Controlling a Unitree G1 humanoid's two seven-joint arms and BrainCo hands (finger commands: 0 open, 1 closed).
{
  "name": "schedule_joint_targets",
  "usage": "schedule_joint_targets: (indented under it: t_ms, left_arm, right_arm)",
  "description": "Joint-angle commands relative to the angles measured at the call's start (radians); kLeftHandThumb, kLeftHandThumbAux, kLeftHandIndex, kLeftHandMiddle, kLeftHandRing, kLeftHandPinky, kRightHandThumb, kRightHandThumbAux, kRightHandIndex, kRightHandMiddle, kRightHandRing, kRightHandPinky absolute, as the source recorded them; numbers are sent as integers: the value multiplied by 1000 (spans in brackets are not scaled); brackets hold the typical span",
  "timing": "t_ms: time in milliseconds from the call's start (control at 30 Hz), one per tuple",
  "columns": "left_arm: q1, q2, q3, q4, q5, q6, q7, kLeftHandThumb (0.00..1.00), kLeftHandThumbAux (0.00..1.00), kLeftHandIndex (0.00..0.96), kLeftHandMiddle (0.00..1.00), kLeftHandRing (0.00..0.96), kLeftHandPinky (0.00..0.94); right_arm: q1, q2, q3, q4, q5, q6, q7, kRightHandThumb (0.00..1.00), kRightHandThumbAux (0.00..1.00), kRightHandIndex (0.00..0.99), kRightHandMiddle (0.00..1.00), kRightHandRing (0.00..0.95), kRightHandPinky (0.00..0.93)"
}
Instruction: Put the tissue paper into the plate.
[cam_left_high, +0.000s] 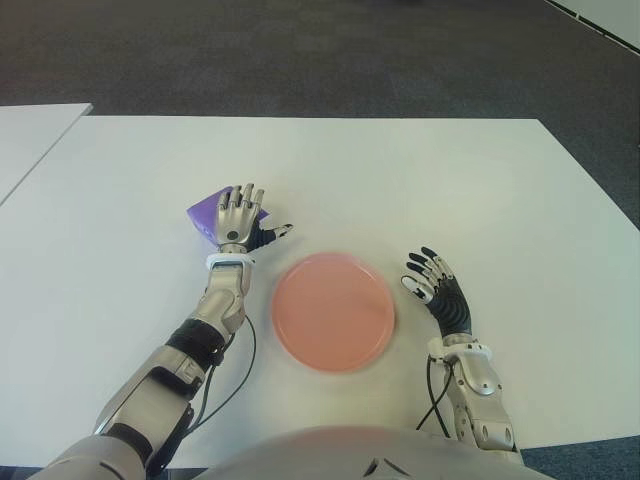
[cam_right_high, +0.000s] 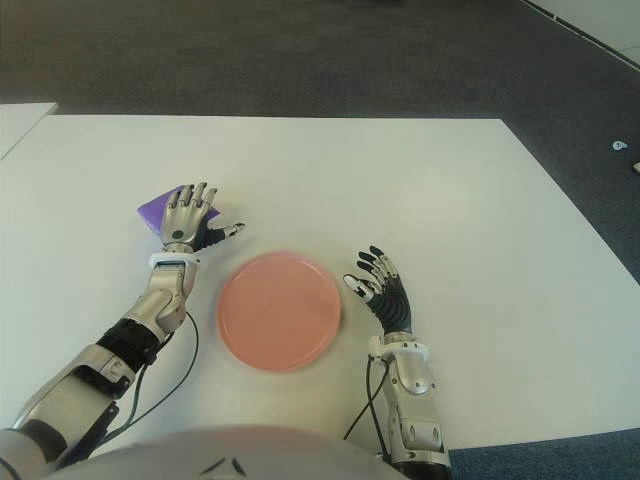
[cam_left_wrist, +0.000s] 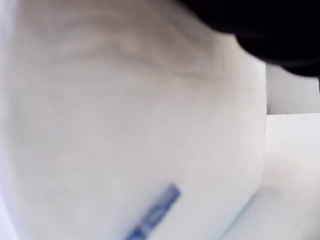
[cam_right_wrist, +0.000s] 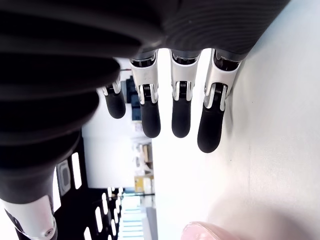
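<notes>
Left eye view: left hand (cam_left_high: 235, 222) over tissue paper (cam_left_high: 205, 212).

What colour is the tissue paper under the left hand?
Purple; the tissue paper shows best in the left eye view, partly covered by the left hand.

Office: white tables (cam_left_high: 330, 160), grey carpet (cam_left_high: 300, 50)

White bench (cam_left_high: 420, 180), matte, evenly lit, no hard shadows. Dark grey carpet floor (cam_left_high: 300, 50) beyond the far edge and along the right side. Second white table (cam_left_high: 30, 130) just beside the bench on the left, narrow gap between. Pale strip (cam_left_high: 600, 15) at the far right corner, cannot tell what.
</notes>
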Motion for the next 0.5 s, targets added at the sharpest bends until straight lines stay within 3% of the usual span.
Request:
schedule_joint_targets:
  t_ms: [33,500]
  left_arm:
    - [-6,8,-18,21,1,19,-29,209,156,87,0,0,0]
    - [-29,7,-30,72,-16,35,-29,241,157,82,0,0,0]
  right_arm:
    - [54,-3,-11,99,-7,71,-7,290,682,131,229,209,207]
    - [60,-7,-12,89,-18,72,-10,277,681,130,233,222,227]
